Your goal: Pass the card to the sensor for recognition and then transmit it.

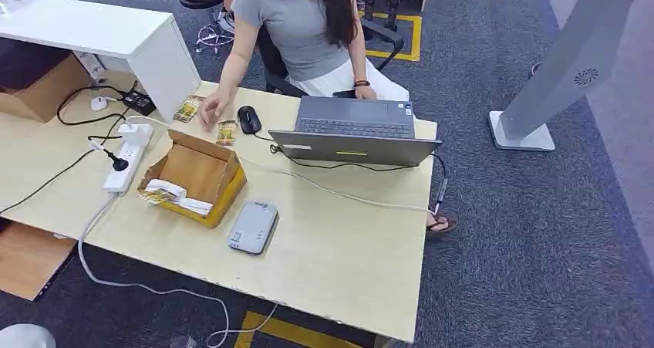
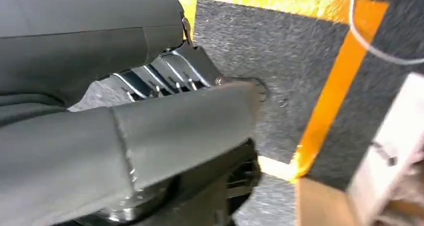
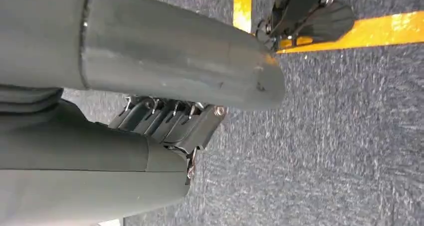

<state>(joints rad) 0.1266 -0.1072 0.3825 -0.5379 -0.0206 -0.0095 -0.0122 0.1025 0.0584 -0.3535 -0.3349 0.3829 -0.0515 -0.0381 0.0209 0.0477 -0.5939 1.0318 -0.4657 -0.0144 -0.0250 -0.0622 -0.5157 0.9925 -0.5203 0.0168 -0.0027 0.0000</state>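
Both hands, left hand [image 2: 165,116] and right hand [image 3: 170,110], hang empty, fingers apart; small yellow printed card [image 1: 226,133] lies well ahead under a person's hand [image 1: 210,110], beyond the flat grey rounded sensor [image 1: 253,227].

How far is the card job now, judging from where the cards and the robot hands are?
No card lies on the grey sensor. One card sits beside the person's hand, another by the white desk, more in the cardboard box. The left hand and right hand hang over the carpet, holding nothing. This fits before a pass or after one.
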